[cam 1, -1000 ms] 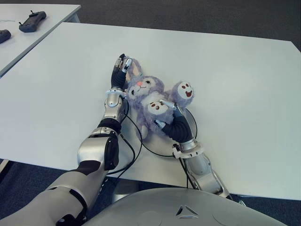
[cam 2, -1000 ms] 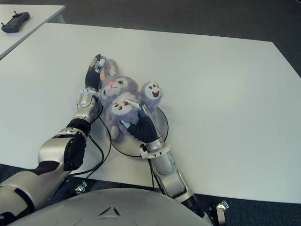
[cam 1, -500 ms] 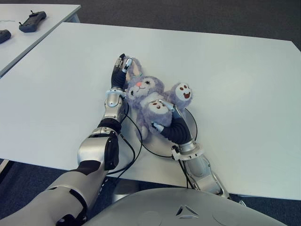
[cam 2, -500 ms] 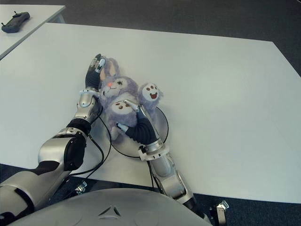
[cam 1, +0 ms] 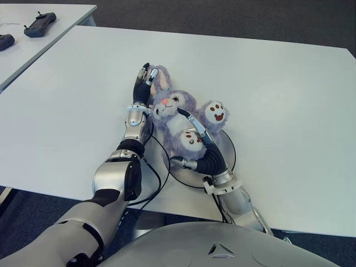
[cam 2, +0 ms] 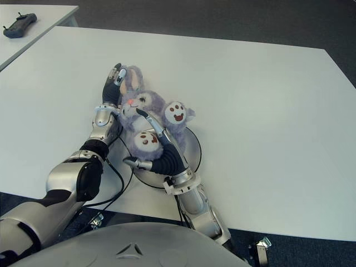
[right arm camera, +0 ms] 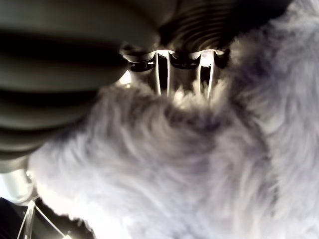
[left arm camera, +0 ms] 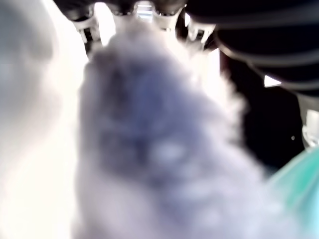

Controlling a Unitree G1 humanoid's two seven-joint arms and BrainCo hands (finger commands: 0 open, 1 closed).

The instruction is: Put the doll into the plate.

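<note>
The doll [cam 1: 173,107], a purple plush bunny, lies on the white table [cam 1: 278,89] with its body and one foot [cam 1: 192,139] over the round dark-rimmed plate [cam 1: 228,149]. Its head and ears stay on the table beyond the plate's far edge. My right hand [cam 1: 199,149] is at the plate's near edge, fingers spread around that foot: one long finger reaches up along the body and the thumb sticks out to the left. My left hand [cam 1: 142,82] lies flat with straight fingers against the bunny's ear [cam 1: 159,77]. Both wrist views are filled with purple fur.
A black cable [cam 1: 153,168] loops on the table beside my left forearm. Two dark controllers [cam 1: 39,24] lie on a second table at the far left. The table's near edge runs just under my right wrist.
My right hand's fingers have uncurled from the doll and spread, and the hand has risen a little. The doll's lower foot has shifted onto the plate. The left hand has stayed put.
</note>
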